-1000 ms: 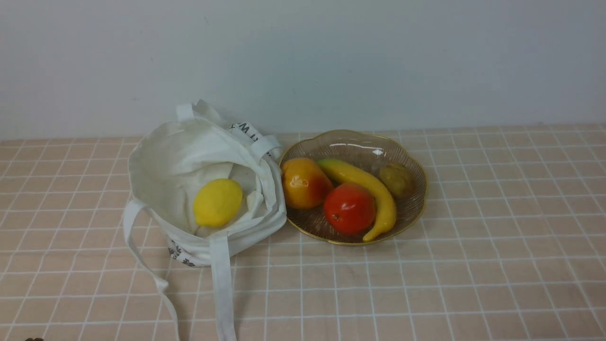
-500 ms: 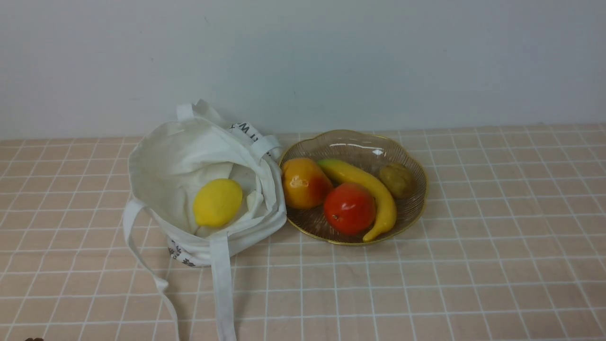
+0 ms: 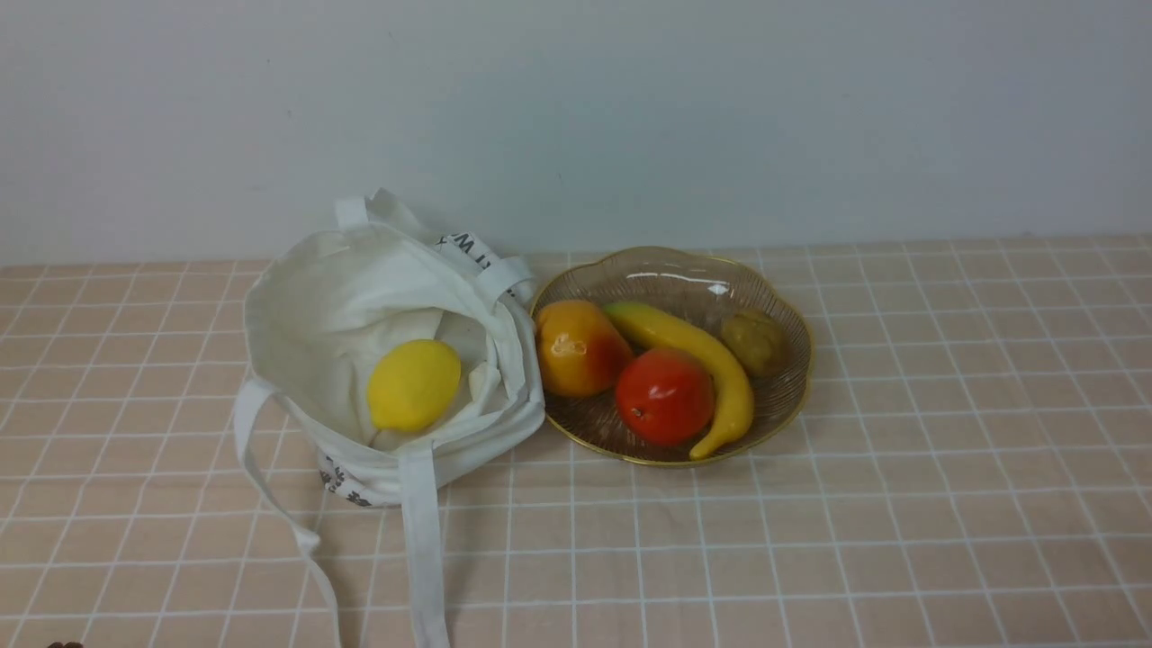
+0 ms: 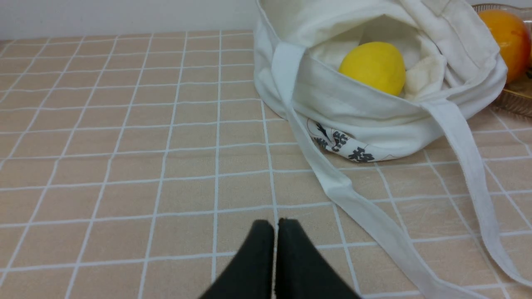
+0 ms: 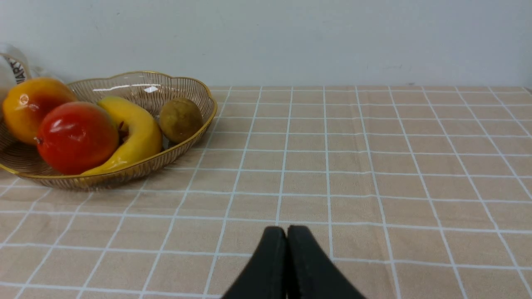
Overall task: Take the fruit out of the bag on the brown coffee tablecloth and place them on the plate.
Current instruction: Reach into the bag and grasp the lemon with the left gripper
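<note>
Peach tablecloth (image 3: 810, 540); bright-yellow, seemingly smooth oval lemon (image 3: 414, 385) inside white bag (image 3: 315, 315).

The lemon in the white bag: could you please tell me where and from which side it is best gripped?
Probably grip the lemon across its narrow middle, from above through the open bag: it lies on its side, top bare, cloth walls around it. The shut left gripper must open first.

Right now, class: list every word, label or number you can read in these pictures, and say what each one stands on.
"W", next letters folded away: black print on the bag.
Black characters low on the bag: too creased to read.
Nothing else carries text.
</note>
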Controlling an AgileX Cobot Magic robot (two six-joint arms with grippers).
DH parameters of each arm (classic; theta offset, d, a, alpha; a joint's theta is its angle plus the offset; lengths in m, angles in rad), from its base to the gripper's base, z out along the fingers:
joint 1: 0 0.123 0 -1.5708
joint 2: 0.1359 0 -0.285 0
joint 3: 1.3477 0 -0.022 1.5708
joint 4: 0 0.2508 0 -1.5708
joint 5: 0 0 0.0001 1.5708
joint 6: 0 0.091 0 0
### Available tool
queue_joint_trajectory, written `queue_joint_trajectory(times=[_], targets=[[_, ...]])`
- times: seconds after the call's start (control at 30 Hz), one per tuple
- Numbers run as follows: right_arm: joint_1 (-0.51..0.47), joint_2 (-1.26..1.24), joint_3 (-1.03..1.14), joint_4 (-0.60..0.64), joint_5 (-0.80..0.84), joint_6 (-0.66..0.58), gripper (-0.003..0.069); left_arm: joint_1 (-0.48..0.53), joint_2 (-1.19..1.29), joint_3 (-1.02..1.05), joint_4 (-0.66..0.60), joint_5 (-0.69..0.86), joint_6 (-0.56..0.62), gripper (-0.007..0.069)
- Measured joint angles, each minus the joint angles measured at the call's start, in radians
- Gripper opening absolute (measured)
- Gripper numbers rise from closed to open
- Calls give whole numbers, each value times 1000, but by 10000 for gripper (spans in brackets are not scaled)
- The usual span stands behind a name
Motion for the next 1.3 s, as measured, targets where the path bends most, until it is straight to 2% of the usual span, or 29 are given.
queue_joint_trajectory(times=[0.53,0.67,0.7,0.83,0.87,0.97,1.1,1.23,1.3], targets=[[0,0,0,0,0,0,-14,0,0,0,-23,0,-16,-7],[0,0,0,0,0,0,-14,0,0,0,-231,0,-159,-7],[0,0,0,0,0,0,-14,0,0,0,-376,2,-242,-7],[0,0,0,0,0,0,-14,0,0,0,-715,3,-373,-7],[0,0,0,0,0,0,-14,0,0,0,-751,3,-381,-7],[0,0,0,0,0,0,-14,0,0,0,-840,1,-371,-7],[0,0,0,0,0,0,-14,0,0,0,-872,27,-259,-7],[0,0,0,0,0,0,-14,0,24,-98,-857,163,-134,-8],[0,0,0,0,0,0,-14,-1,130,-230,-780,268,-71,-8]])
